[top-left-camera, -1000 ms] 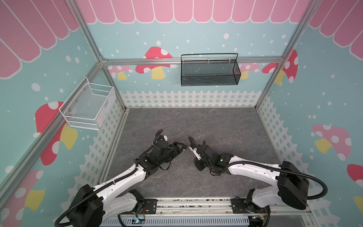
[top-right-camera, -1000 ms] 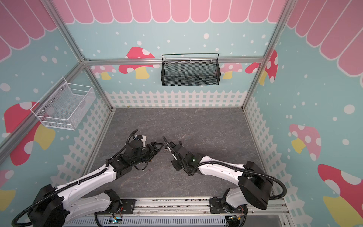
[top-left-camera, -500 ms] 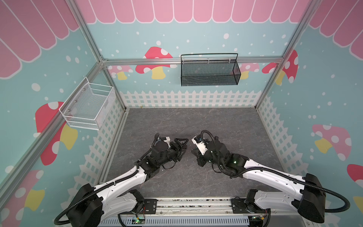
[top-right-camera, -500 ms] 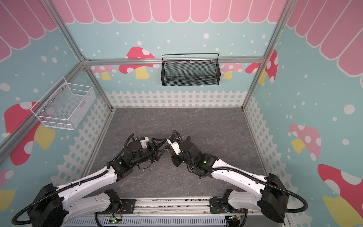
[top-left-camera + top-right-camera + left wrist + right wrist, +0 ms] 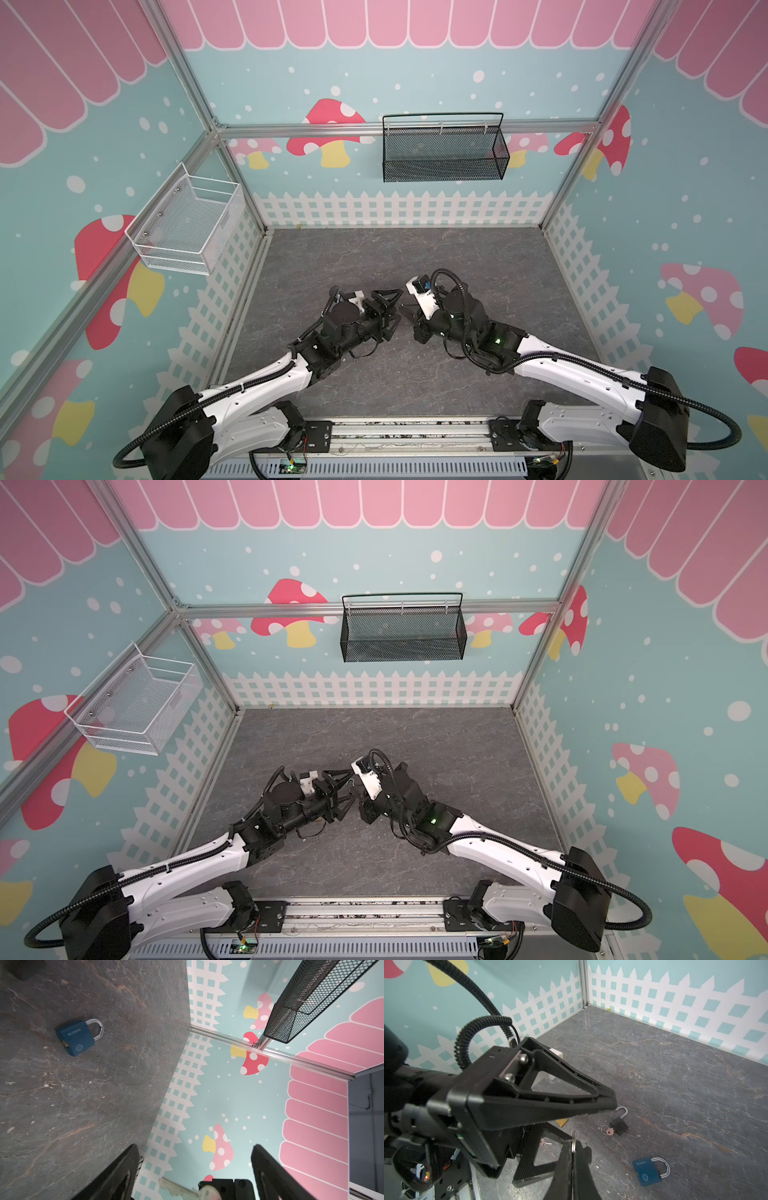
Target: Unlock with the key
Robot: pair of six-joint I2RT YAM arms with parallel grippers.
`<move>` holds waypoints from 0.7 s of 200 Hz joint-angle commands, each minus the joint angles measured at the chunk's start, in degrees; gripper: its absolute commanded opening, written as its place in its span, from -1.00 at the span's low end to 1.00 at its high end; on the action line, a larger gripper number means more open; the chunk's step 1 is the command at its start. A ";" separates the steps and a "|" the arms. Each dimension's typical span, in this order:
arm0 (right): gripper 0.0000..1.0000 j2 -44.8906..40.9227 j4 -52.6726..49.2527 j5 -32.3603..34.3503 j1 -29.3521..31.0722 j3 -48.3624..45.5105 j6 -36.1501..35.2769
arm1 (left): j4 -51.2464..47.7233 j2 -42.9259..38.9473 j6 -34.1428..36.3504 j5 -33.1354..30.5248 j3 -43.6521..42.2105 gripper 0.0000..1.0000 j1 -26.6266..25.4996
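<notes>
Holding the key (image 5: 176,1188) is as far as you are getting so far: your right pincer (image 5: 572,1147) is clamping fully shut on it above the desk (image 5: 675,1084), with the blade sticking out bare from the tips. Your left pincer (image 5: 194,1147) is standing wide open close by, with nothing in its grip. The blue padlock (image 5: 646,1169) is lying flat on the desk, apart from both pincers, with its shackle closed and nothing touching it. Near it a small black padlock (image 5: 618,1125) is lying with its shackle swung open and a ringed key (image 5: 609,1131) at its base; whether that key is sitting in the keyhole I cannot tell. Judging from this, you are facing nearly all the work on the blue one: steadying its body, lining the blade up with the keyhole, pushing in and turning until the shackle is springing free.
</notes>
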 commanded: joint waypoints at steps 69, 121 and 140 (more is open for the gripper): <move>-1.00 -1.72 3.06 -1.15 -0.43 -3.20 0.51 | 5.65 -1.46 -6.76 -5.09 -1.62 0.59 -0.37; -1.00 -3.05 3.42 -1.71 -0.56 -3.72 -0.26 | 3.79 -2.67 -7.20 -6.43 -2.18 0.32 -0.37; -1.00 -3.80 3.50 -1.59 -0.51 -4.08 -0.26 | 3.24 -3.21 -7.31 -6.97 -2.50 0.16 -0.37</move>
